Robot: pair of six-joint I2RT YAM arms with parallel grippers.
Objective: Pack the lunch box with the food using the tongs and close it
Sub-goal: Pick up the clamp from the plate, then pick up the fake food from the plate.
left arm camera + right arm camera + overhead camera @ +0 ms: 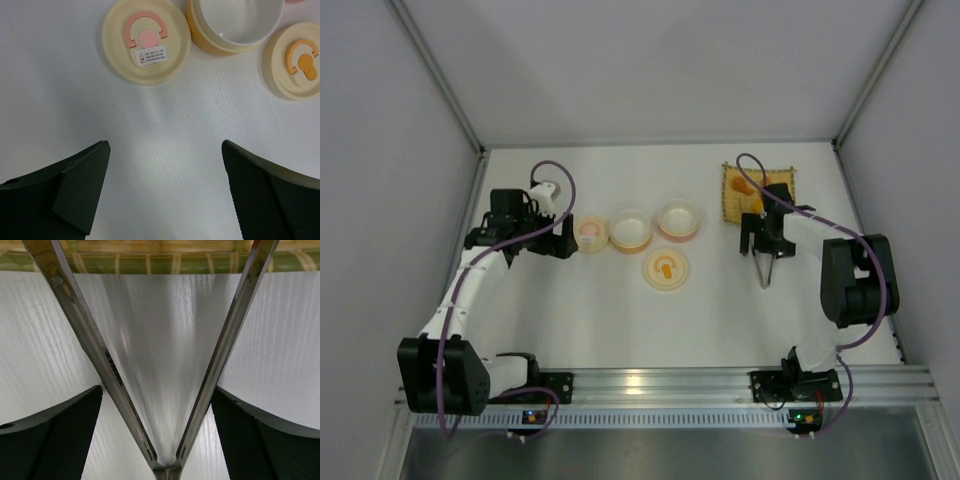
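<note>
Right wrist: tongs [86, 335] lie on the table [280, 340], hinge toward the robot, 2 arms splayed toward the mat [160, 260], right gripper [160, 388] straddling both with pads [65, 435] at or just off the metal (can't tell if clamped yet), so squeeze evenly, keep the V centred, lift straight.

You get bright, even light from above on the white table [720, 320] with only faint, soft shadows, glare on the near rail [650, 380] and along the tongs [85, 345], and greyer, dimmer walls either side.
</note>
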